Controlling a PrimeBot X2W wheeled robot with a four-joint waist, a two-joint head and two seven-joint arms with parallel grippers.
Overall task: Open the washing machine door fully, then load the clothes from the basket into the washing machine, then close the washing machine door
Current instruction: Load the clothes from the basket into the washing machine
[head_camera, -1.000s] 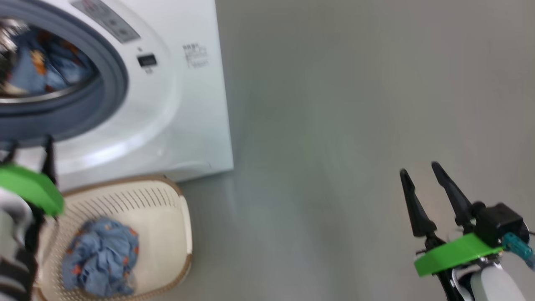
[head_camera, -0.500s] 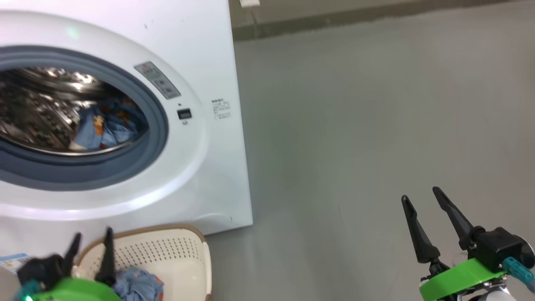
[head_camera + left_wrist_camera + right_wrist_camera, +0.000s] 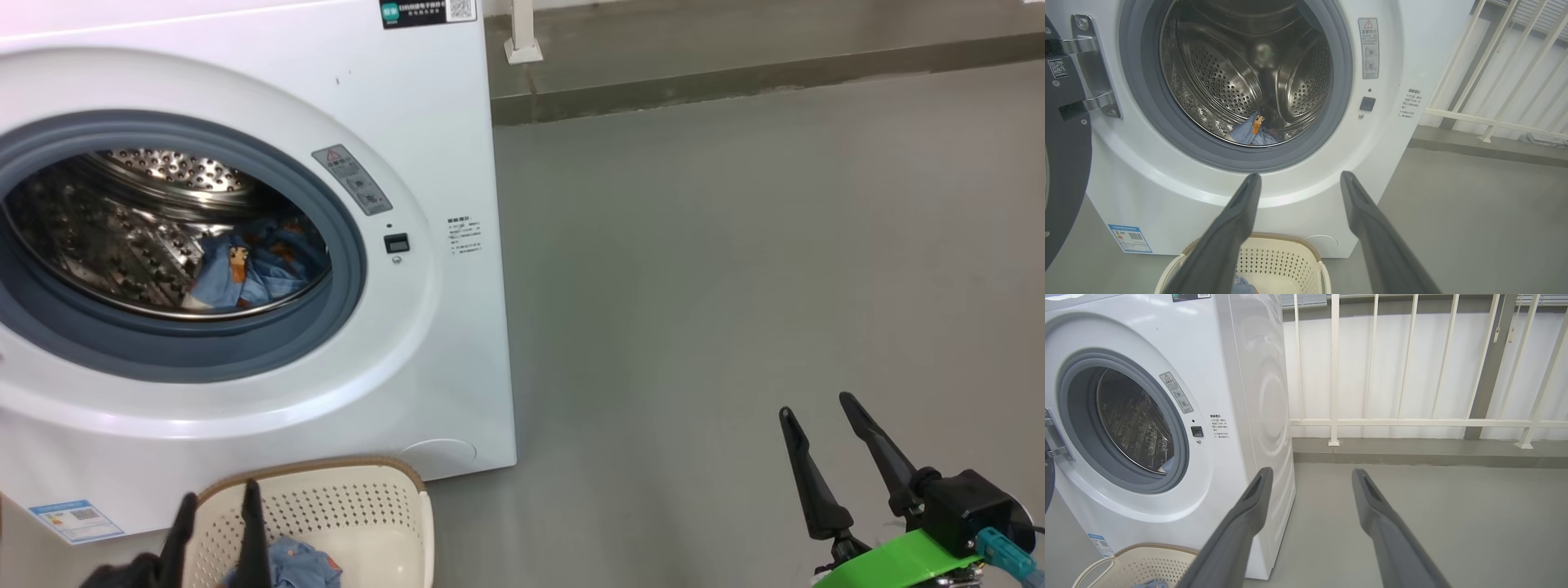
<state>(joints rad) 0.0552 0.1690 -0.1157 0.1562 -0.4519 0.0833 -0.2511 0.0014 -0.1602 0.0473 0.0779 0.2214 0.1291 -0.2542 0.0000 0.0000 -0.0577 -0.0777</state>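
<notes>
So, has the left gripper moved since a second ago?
Yes. The left gripper rose and moved across to the far rim of the basket.

The head camera tilts upward, so the washing machine (image 3: 457,147) now sits lower in the frame. It is sharp where it was smeared, and its black label (image 3: 426,11) comes in at the top. Less of the basket (image 3: 367,514) below the washing machine shows, with just a scrap of the clothes (image 3: 298,563). The left pincer (image 3: 219,490), earlier seen against the washing machine's grey gasket (image 3: 343,269), now stands higher, at the basket's rear rim.
</notes>
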